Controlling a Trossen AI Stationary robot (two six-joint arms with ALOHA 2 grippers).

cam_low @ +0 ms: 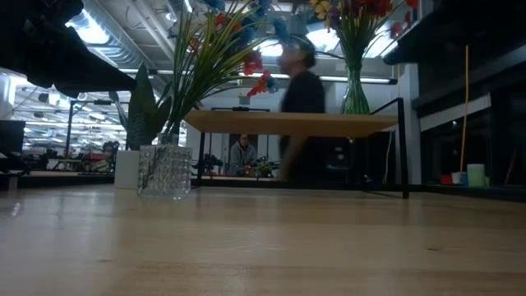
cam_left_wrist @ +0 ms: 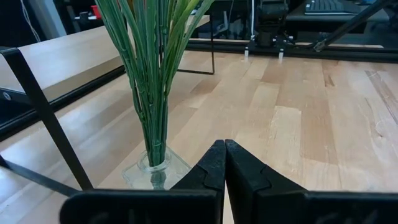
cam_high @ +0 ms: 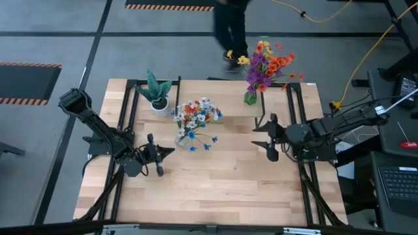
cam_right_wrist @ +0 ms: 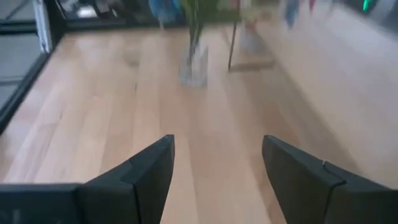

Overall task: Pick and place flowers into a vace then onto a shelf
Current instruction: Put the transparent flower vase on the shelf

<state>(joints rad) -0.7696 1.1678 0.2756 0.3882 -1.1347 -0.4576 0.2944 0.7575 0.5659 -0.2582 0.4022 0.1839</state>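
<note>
The left gripper [cam_left_wrist: 224, 163] sat nearest the lens at the bottom centre of its wrist view, fingers pressed together and holding nothing, just short of the clear glass vase [cam_left_wrist: 157, 173]. The flowers [cam_high: 194, 116] stood bunched in that vase a little left of centre in the overhead frame, green stalks down in the glass and red, blue and white blooms spread above; a few blue blooms [cam_high: 202, 143] arched out of it on their stems. The vase rested on the table [cam_high: 228, 189] near the shelf [cam_low: 288, 123], not on it. A second vase of purple, orange and yellow flowers [cam_high: 264, 68] already stood at the upper right end of the shelf, and a spiky green plant [cam_high: 155, 91] in a white pot showed at upper left. The right gripper [cam_right_wrist: 217, 174] hovered right of centre, fingers spread wide and empty. By the look of it the filling was nearly finished, and lifting the vase onto the shelf remained
</note>
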